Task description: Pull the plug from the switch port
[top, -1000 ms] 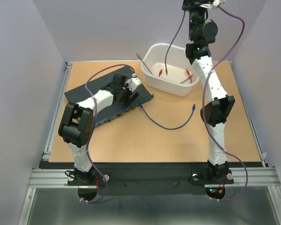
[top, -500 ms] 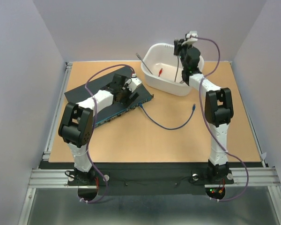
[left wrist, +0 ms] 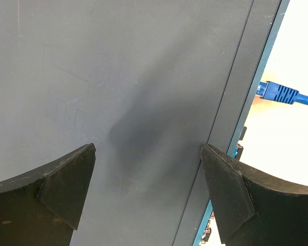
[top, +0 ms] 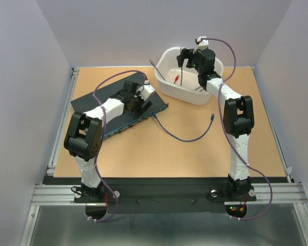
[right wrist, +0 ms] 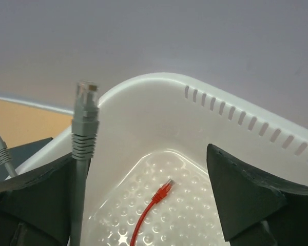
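The dark switch (top: 95, 102) lies slantwise at the left, its blue port edge facing the table's middle. A blue plug (left wrist: 276, 93) sits at that edge, and its cable (top: 182, 137) curves across the table to a loose end (top: 211, 118). My left gripper (top: 138, 100) rests open over the switch top (left wrist: 118, 77), fingers apart (left wrist: 148, 148), with the plug off to its right. My right gripper (top: 186, 57) hangs open above the white tub (top: 195, 95). A grey cable's plug (right wrist: 85, 110) stands upright against its left finger (right wrist: 46, 189); the jaws (right wrist: 141, 154) are wide apart.
In the tub (right wrist: 159, 84) lie a red cable (right wrist: 156, 200) and other cable ends (top: 208, 84). Another grey plug (top: 153, 64) pokes over the tub's left rim. The table is bordered by a metal rail (top: 61, 123) on the left and walls behind.
The right arm came down from high above to the tub with the grey cable, then its jaws opened. The left arm has not moved.
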